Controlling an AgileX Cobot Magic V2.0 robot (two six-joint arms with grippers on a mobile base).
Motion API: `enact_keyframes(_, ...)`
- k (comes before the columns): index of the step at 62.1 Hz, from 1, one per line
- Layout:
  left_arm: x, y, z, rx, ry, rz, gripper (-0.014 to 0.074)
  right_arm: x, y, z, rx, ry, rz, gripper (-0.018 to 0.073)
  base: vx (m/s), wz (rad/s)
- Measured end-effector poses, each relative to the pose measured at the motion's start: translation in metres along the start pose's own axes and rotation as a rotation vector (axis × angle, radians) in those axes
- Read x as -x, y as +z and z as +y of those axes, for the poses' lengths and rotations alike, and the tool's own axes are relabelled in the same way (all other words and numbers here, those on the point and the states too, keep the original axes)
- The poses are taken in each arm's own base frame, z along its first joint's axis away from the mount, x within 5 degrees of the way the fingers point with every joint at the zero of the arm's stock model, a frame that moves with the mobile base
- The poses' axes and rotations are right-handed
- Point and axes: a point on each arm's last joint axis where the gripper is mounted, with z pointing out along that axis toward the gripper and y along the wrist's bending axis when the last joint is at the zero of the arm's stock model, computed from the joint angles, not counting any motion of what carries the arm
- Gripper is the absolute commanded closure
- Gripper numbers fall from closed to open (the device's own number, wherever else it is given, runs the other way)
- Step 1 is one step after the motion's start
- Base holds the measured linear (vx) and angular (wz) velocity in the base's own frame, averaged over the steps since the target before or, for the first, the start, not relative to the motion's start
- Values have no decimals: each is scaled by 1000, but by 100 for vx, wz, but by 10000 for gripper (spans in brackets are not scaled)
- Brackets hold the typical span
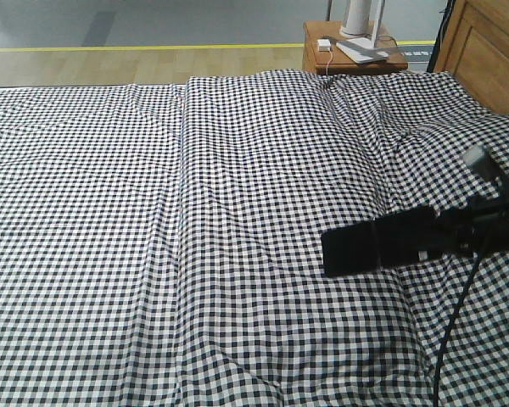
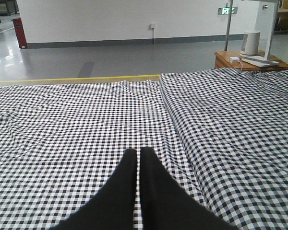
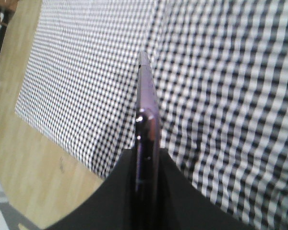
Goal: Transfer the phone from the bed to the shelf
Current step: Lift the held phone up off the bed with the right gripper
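The black phone point(image 1: 375, 241) hangs in the air over the right part of the bed point(image 1: 195, 254), held flat with its broad face toward the front camera. My right gripper point(image 1: 433, 236) is shut on its right end. In the right wrist view the phone point(image 3: 146, 110) shows edge-on, thin with a pinkish rim, clamped between the two dark fingers of my right gripper point(image 3: 146, 158). My left gripper point(image 2: 138, 155) is shut with nothing in it, low over the checked sheet point(image 2: 86, 124). The shelf is out of view.
A small reddish-brown side table point(image 1: 354, 59) with a white device stands past the bed's far edge. A light wooden headboard point(image 1: 488, 51) rises at the far right. Wooden floor point(image 3: 48, 163) lies beside the bed. A black cable point(image 1: 458, 314) hangs from my right arm.
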Motion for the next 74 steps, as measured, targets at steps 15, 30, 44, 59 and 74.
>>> enact_keyframes(15, 0, 0, 0, 0, 0, 0, 595, 12, -27, 65, 8, -161, -119, 561, 0, 0)
enact_keyframes(30, 0, 0, 0, 0, 0, 0, 595, 5, -33, 138, 62, -371, -123, 561, 0, 0)
enact_keyframes(44, 0, 0, 0, 0, 0, 0, 595, -7, -34, 191, 170, -497, -146, 561, 0, 0)
enact_keyframes(59, 0, 0, 0, 0, 0, 0, 595, -20, -37, 236, 297, -579, -185, 561, 0, 0)
enact_keyframes(74, 0, 0, 0, 0, 0, 0, 595, -36, -42, 263, 358, -662, -180, 561, 0, 0)
